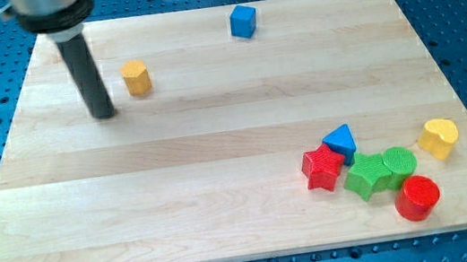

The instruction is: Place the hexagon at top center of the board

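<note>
- Because the small orange hexagonal block [136,77] needs pushing rightward toward top centre, my tip [105,113] is sitting just left of it on the pale wooden tabletop [176,175].
- No pincer is showing, so its state cannot be told.

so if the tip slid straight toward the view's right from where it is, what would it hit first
Most likely the orange hexagon, just to the view's right of my tip and slightly higher. A dead-level slide might only clip its lower edge or slip just below it.

2 blue blocks [243,21], 2 yellow [136,77], 2 red [323,169], 2 green [367,175]
</note>
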{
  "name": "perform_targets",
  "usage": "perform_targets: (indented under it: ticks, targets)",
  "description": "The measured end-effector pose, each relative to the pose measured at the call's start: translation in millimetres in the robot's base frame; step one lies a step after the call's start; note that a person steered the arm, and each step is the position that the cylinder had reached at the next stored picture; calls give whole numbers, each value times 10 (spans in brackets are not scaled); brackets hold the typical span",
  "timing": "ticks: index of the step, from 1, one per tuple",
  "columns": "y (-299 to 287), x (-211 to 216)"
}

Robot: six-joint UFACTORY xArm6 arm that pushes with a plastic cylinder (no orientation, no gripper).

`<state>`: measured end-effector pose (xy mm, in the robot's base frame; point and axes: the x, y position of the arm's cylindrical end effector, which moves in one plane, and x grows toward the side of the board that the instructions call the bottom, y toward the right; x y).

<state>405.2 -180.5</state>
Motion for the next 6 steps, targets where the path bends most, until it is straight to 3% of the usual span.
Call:
perform_targets:
  ticks: [1,2,4,5,6]
  targets:
    - [508,87]
    - [595,-565]
    - [10,-896]
    - [843,-1270]
    - [946,-1417]
